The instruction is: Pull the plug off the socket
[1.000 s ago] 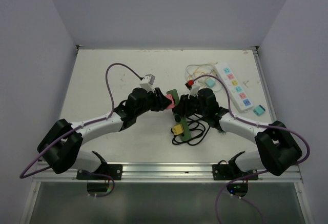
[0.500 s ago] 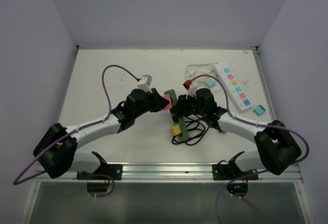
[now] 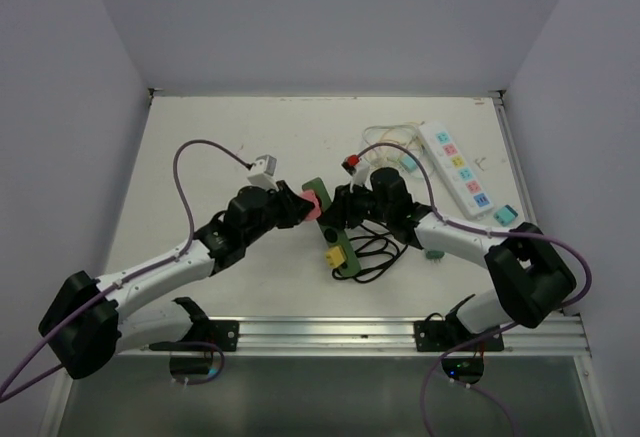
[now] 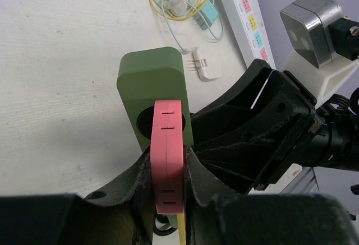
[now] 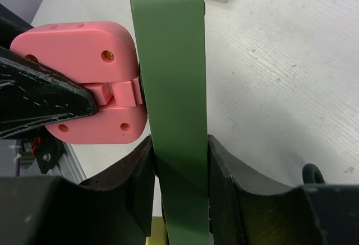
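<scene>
A green socket strip point(image 3: 330, 219) is held up over mid-table. A pink plug point(image 3: 309, 204) sits in its far end and a yellow plug point(image 3: 337, 255) nearer me. My left gripper point(image 3: 296, 206) is shut on the pink plug point(image 4: 168, 154), one finger on each flat side. My right gripper point(image 3: 341, 211) is shut on the green strip point(image 5: 175, 88), gripping its socket face and its back. In the right wrist view the pink plug point(image 5: 84, 82) still touches the strip's face. In the left wrist view the green strip point(image 4: 152, 93) stands behind the plug.
A white power strip point(image 3: 457, 170) with coloured sockets lies at the back right, with yellow and white cables point(image 3: 385, 141) beside it. A black cable coil point(image 3: 375, 254) lies by the green strip. A teal block point(image 3: 505, 215) sits at the right. A small white plug point(image 4: 200, 66) lies nearby.
Both grippers, the green strip and the pink plug have shifted left and slightly toward me. The left arm has drawn back to the left. The left gripper has closed further on the pink plug; the right grip is unchanged.
</scene>
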You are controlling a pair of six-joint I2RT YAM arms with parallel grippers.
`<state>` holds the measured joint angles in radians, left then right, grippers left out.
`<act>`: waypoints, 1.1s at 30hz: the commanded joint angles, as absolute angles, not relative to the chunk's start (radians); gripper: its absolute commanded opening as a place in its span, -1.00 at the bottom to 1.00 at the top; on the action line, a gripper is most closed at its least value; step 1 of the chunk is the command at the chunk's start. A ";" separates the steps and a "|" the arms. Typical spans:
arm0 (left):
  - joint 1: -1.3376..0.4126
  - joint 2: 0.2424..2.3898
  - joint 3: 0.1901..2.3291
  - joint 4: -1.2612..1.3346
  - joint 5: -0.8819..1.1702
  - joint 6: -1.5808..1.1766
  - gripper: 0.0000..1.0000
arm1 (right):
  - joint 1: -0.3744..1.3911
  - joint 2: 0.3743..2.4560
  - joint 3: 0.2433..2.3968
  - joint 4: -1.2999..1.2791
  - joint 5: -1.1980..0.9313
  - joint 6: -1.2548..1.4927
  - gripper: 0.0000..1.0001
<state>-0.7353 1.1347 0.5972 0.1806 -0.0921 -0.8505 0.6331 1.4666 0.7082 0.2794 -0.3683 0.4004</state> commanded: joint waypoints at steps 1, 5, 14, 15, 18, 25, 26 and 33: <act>-0.735 0.985 0.592 0.155 -0.138 -0.825 -1.00 | 0.549 1.514 0.695 0.129 -0.054 0.422 -1.00; -0.736 0.908 0.588 0.080 -0.167 -0.845 -1.00 | 0.540 1.522 0.695 0.124 -0.046 0.426 -1.00; -0.733 0.801 0.555 0.002 -0.216 -0.908 -1.00 | 0.535 1.517 0.686 0.141 -0.057 0.428 -1.00; -0.735 0.802 0.554 -0.043 -0.231 -0.908 -1.00 | 0.537 1.508 0.684 0.146 -0.067 0.428 -1.00; -0.721 0.824 0.531 -0.035 -0.220 -0.903 -1.00 | 0.535 1.483 0.669 0.170 -0.089 0.423 -1.00; -0.551 0.955 0.404 0.193 -0.037 -0.942 -1.00 | 0.535 1.447 0.644 0.218 -0.130 0.411 -1.00; -0.543 0.983 0.402 0.218 -0.029 -0.939 -1.00 | 0.535 1.444 0.641 0.221 -0.135 0.413 -1.00; -0.508 1.280 0.517 0.377 -0.006 -0.907 -1.00 | 0.537 1.434 0.638 0.229 -0.146 0.410 -1.00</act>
